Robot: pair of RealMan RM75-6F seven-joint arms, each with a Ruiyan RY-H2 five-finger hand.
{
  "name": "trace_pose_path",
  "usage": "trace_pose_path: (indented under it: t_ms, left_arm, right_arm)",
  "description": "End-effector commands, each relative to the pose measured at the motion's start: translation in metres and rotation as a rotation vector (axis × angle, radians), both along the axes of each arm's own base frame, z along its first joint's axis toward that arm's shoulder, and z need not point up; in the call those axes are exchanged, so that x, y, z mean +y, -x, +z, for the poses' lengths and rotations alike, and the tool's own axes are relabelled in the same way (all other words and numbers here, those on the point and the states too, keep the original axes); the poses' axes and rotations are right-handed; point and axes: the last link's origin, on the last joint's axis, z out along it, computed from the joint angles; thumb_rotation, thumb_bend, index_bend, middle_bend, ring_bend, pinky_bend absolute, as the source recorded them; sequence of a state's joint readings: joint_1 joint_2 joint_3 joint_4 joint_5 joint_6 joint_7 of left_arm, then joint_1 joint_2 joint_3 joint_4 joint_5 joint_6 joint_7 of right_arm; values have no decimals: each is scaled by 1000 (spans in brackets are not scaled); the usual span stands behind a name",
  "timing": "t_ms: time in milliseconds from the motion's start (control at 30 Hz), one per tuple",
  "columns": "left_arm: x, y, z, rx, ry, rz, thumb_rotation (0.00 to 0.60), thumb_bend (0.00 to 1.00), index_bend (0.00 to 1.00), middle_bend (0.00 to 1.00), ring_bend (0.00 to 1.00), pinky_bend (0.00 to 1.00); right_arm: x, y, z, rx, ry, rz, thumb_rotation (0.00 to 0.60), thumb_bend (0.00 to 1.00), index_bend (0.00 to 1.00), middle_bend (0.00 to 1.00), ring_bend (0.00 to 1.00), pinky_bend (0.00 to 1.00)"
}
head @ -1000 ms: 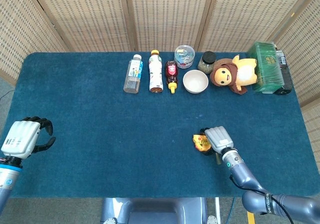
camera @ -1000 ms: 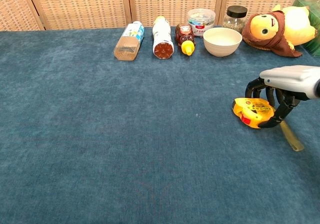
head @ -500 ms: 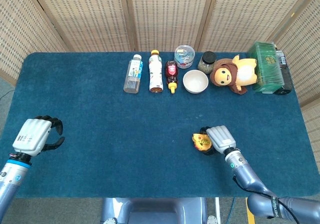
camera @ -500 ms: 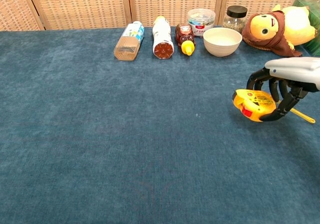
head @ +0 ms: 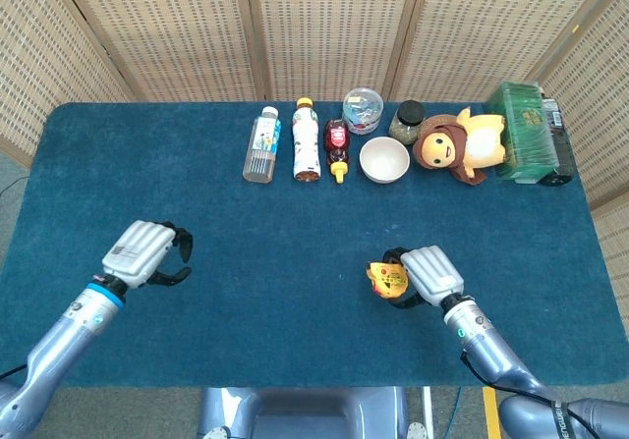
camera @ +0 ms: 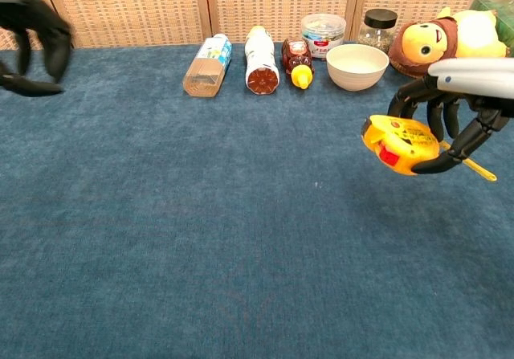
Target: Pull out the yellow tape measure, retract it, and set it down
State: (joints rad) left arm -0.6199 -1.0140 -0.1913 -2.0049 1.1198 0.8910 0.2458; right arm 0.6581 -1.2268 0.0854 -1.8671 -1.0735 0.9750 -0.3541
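The yellow tape measure (camera: 397,143) has a red button and hangs clear of the blue table, gripped by my right hand (camera: 458,110) with dark fingers curled around its case. A short yellow strip of tape (camera: 475,169) sticks out to the right under the hand. In the head view the tape measure (head: 386,279) shows just left of the right hand (head: 428,273). My left hand (head: 145,252) hovers over the table's left side, fingers apart and empty; in the chest view the left hand (camera: 32,22) is a blurred dark shape at the top left.
Along the far edge of the blue table (head: 246,262) lie two bottles (head: 261,143) (head: 306,140), a small syrup bottle (head: 337,145), a plastic tub (head: 363,108), a jar (head: 407,118), a white bowl (head: 384,159), a plush toy (head: 457,145) and a green box (head: 529,132).
My right hand has lifted the tape measure off the table and shifted slightly left. My left hand has swept in from the left edge toward the table's middle.
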Motion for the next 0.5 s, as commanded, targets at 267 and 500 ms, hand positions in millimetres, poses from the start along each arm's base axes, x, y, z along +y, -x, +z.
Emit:
trace_pose_path:
  t_ms: [267, 500]
  left_arm:
    - [43, -76, -55, -64, 182, -112, 600, 279, 586, 631, 600, 649]
    - [58, -109, -79, -44, 256, -169, 600, 266, 577, 859, 874, 868]
  right_arm:
    - [7, -18, 10, -22, 2, 41, 504, 243, 475, 495, 517, 488]
    - [11, -19, 11, -17, -2, 45, 503, 244, 475, 495, 518, 492]
